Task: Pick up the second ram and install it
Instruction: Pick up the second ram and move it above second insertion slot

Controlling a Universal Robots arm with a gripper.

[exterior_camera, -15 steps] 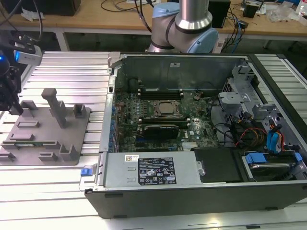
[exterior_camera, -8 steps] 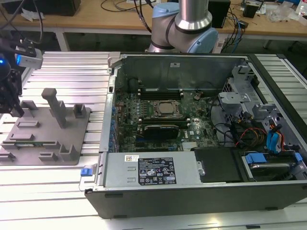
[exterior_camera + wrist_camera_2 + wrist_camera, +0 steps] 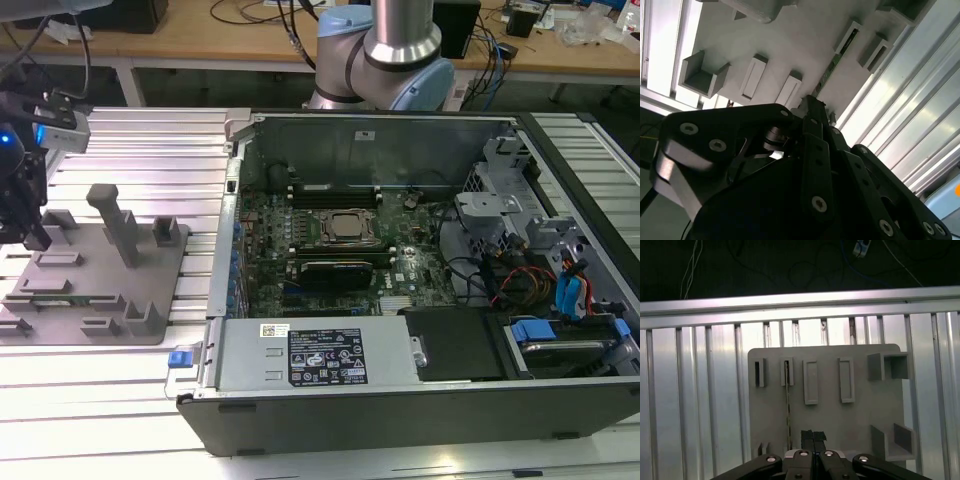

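The second ram (image 3: 787, 405) is a thin green stick standing on edge in a slot of the grey fixture plate (image 3: 860, 415). In the second wrist view the ram (image 3: 837, 60) runs as a narrow green strip between two grey blocks. My gripper (image 3: 813, 436) hangs above the plate with its two fingers pressed together and nothing between them. The ram lies just beside the fingertips (image 3: 812, 107), not between them. In the exterior view my gripper (image 3: 38, 238) is at the far left, over the plate's (image 3: 150, 270) far left corner.
The open computer case (image 3: 420, 290) fills the exterior view's right, with the motherboard (image 3: 335, 235) and its black slots inside. Grey upright blocks (image 3: 115, 220) stand on the fixture plate. Ribbed aluminium table (image 3: 130, 150) lies all around; the arm's base (image 3: 385, 60) is behind the case.
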